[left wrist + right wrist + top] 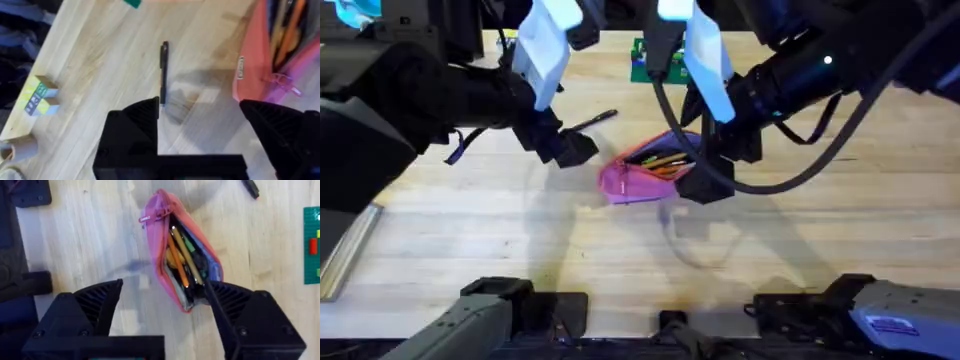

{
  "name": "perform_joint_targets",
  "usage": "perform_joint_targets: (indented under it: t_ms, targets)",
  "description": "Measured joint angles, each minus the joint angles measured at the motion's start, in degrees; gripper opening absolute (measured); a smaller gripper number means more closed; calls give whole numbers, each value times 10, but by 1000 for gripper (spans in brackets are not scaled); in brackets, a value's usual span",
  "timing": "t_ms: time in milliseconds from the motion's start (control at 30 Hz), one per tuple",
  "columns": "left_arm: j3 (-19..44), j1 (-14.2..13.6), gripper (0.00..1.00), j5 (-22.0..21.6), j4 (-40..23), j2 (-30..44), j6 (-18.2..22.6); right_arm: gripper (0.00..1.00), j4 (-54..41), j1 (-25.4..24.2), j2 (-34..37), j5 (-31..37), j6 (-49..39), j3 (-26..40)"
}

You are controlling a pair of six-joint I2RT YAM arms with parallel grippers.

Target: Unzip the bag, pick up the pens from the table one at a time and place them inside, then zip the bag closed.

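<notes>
The pink pouch (172,255) lies unzipped mid-table (470,240); right gripper (165,310) spread over its end; left gripper (200,130) released above the black pen (163,70); bare wood all around.

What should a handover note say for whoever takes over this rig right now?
Left gripper: open, empty, over the table just short of the black pen.
Right gripper: open, its fingers at one end of the pink bag; contact unclear.
Bag: unzipped, gaping, with several pens inside.
Done: unzipping, some loading.
Left: pick up the black pen lying beside the bag, put it inside, zip the bag closed.
</notes>
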Motion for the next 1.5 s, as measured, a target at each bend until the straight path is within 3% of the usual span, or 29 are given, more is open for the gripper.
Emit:
perform_joint_targets:
  t_ms: [200, 233, 533, 833, 1133, 1500]
  targets:
    - [1, 0, 991, -27, 39, 55, -39, 998, -6, 0, 0, 0, 17, 0]
    - [1, 0, 991, -31, 49, 94, -46, 997, -7, 0, 0, 0, 20, 0]
    - [1, 0, 991, -32, 123, 171, -76, 997, -8, 0, 0, 0, 35, 0]
    - [1, 0, 993, -39, 157, 256, -79, 998, -8, 0, 0, 0, 41, 0]
    - [1, 0, 993, -42, 163, 275, -75, 998, -8, 0, 0, 0, 41, 0]
    - [2, 0, 993, -44, 246, 321, -74, 997, -8, 0, 0, 0, 49, 0]
